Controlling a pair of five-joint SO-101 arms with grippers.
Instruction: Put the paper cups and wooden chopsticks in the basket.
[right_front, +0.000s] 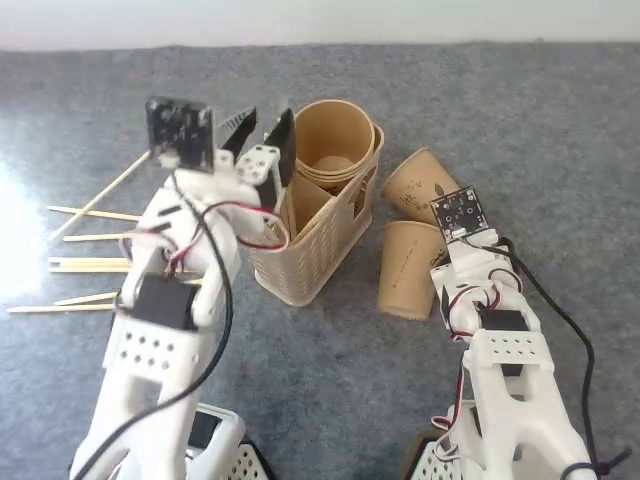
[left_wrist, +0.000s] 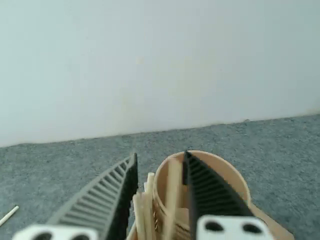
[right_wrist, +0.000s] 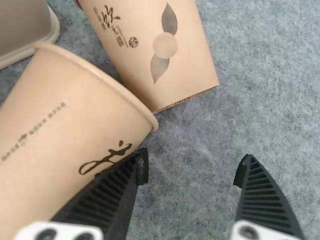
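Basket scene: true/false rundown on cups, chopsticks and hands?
1. Two paper cups lie tipped over on the carpet beside the basket. True.
2. Every chopstick is in the basket. False: several chopsticks lie on the carpet.
3. Stacked cups stand in the basket. True.
4. The left hand is shut on a chopstick. False: it is open above the basket.
5. The right hand is open next to a fallen cup. True.
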